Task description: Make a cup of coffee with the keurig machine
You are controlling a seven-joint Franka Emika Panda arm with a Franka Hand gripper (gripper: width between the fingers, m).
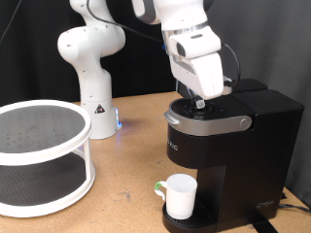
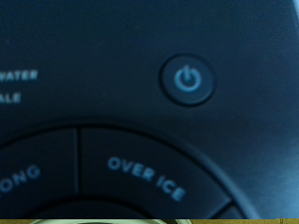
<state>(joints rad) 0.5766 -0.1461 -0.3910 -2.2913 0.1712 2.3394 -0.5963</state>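
Note:
The black keurig machine (image 1: 228, 146) stands at the exterior view's right on the wooden table. The white cup (image 1: 181, 195) with a green bit at its handle sits on the machine's round drip base. My gripper (image 1: 199, 101) is pressed down close on the machine's top button panel; a finger tip shows below the hand. The wrist view is filled by the black panel, with a lit blue power button (image 2: 188, 78) and an "OVER ICE" key (image 2: 145, 178). No fingers show there.
A white two-tier round rack (image 1: 39, 155) stands at the exterior view's left. The white robot base (image 1: 92, 68) is behind it. Bare wooden table (image 1: 126, 175) lies between rack and machine.

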